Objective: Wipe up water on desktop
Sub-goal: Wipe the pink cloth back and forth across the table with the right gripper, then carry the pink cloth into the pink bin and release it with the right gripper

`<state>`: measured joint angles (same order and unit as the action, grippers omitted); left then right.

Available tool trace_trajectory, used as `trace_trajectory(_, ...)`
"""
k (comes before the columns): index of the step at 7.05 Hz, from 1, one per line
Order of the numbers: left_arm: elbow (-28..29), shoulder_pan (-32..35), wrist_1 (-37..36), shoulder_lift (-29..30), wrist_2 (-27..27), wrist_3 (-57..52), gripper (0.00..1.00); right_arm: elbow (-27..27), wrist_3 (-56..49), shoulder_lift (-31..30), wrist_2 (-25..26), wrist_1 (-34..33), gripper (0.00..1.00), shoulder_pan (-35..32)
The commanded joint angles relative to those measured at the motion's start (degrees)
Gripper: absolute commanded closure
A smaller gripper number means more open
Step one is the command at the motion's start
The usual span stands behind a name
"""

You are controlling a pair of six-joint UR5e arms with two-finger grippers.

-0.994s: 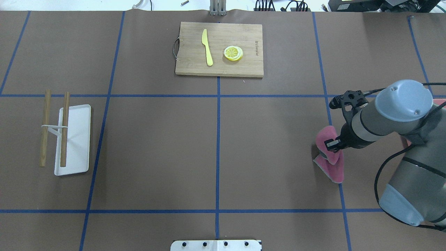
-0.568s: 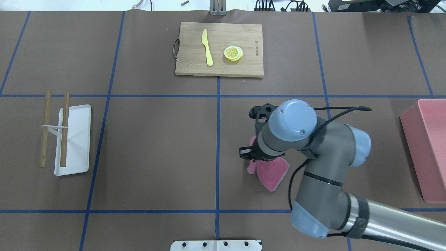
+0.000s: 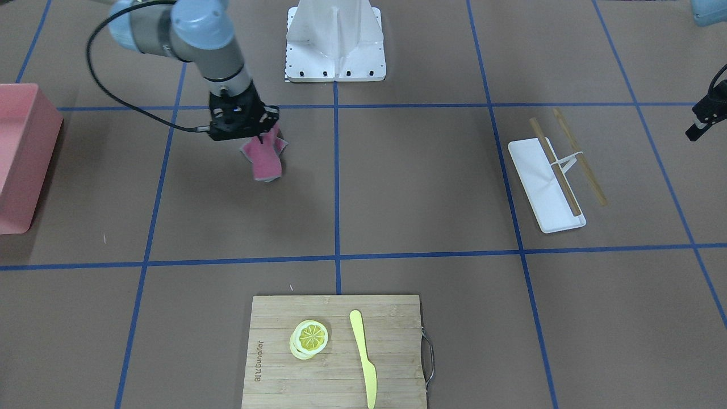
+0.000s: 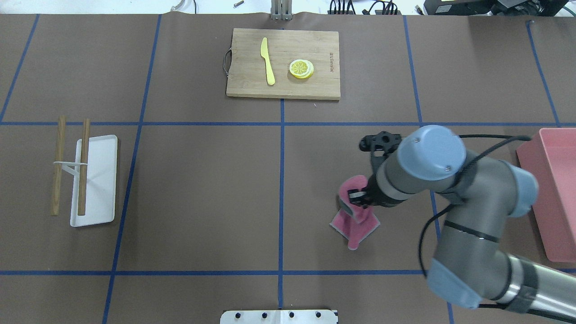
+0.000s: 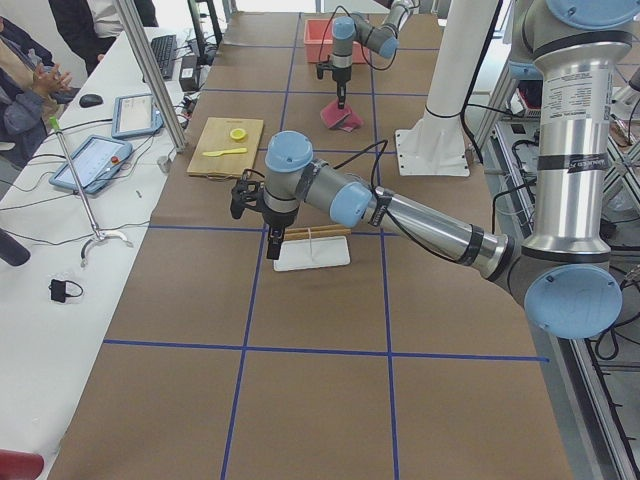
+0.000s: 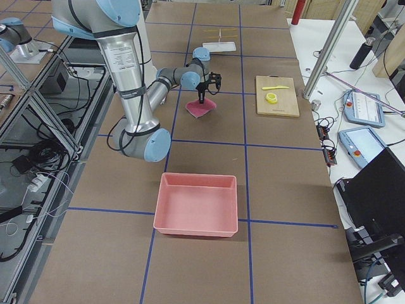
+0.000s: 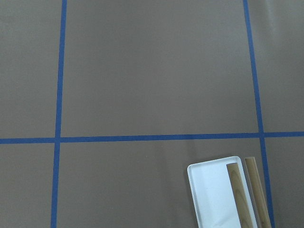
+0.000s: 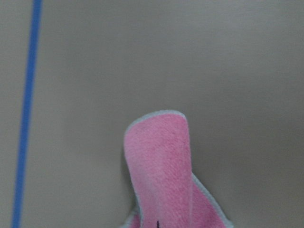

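The desktop (image 4: 202, 189) is brown paper with blue tape lines; I see no water on it. My right gripper (image 4: 360, 198) is shut on a pink cloth (image 4: 355, 225) whose lower part drags on the desktop right of the centre line. The gripper (image 3: 258, 133) and the cloth (image 3: 264, 162) also show in the front-facing view, and the cloth fills the bottom of the right wrist view (image 8: 161, 161). My left gripper (image 5: 272, 245) hangs over the white tray (image 5: 312, 252), holding nothing that I can see; I cannot tell whether it is open or shut.
A bamboo cutting board (image 4: 283, 63) with a yellow knife (image 4: 268, 60) and lemon slices (image 4: 301, 68) lies at the far middle. A white tray (image 4: 94, 180) with two wooden sticks lies at the left. A pink bin (image 4: 551, 189) stands at the right edge.
My right gripper swept the pink cloth leftwards across the desktop, then came back a little to the right. The rest has not moved.
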<state>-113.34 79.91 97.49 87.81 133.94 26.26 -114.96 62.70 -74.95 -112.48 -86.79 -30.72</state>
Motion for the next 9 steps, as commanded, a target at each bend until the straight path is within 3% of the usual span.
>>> trace_trajectory(1,-0.56,0.85,0.24,-1.4,0.09,-0.06,0.03,-10.07,-16.22,-18.32,-8.42,-0.22,1.0,-13.77)
trace_trajectory(3,-1.09,0.95,0.33,-2.54,1.32,-0.06,0.03,-12.31,-37.35,-29.34,-16.68,-0.4,1.0,-31.24)
trace_trajectory(4,-1.61,0.95,0.33,-3.25,1.32,-0.06,0.02,-11.96,-49.74,-31.73,-17.24,-3.79,1.0,-39.07)
trace_trajectory(6,-1.8,0.95,0.42,-4.14,1.41,-0.06,0.02,-11.08,-75.24,-30.36,-16.64,-20.54,1.0,-53.15)
trace_trajectory(7,-1.71,0.95,0.42,-4.14,1.41,-0.06,0.02,-10.38,-78.57,-30.87,-16.46,-22.7,0.84,-54.69)
trace_trajectory(8,-1.88,0.95,0.42,-4.14,1.41,-0.06,0.02,-8.54,-78.78,-31.31,-17.24,-22.02,0.01,-54.71)
trace_trajectory(9,-1.97,1.38,0.42,-4.14,1.41,-0.06,0.02,-7.66,-78.96,-30.97,-17.07,-22.02,0.0,-54.71)
